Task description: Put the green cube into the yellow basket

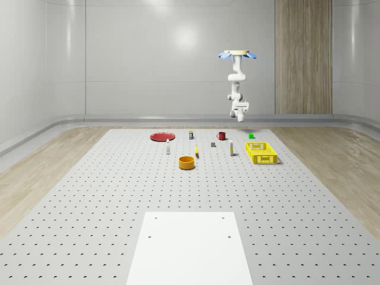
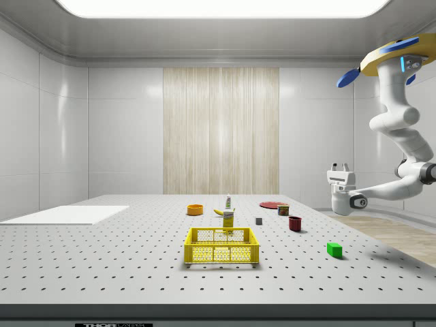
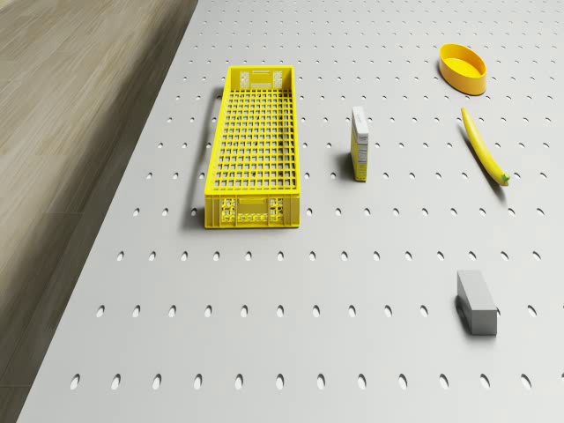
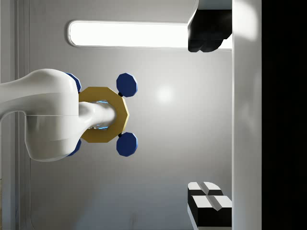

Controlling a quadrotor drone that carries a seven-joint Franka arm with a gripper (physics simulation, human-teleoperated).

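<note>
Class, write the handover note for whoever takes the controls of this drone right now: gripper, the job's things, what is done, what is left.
Gripper: open, holds nothing, pointing up, high in the air.
Drone: hovering near the table's far edge.
Green cube: on the table, beyond the basket's far end, untouched.
Yellow basket: on the table, nothing inside.
Done: nothing.
Left: turn the gripper down, descend, grasp the cube, drop it into the basket.

- It was a simulated lab or test room, bare and clean.
- A large grey perforated table (image 1: 89, 196), like an optical bench, filled the floor.
- Pale panelled walls (image 1: 148, 59), one wooden panel (image 2: 221, 129) and a long ceiling light (image 2: 218, 7) enclosed it.
- A drone (image 1: 237, 54) with an arm hovered above the table's far side.
</note>
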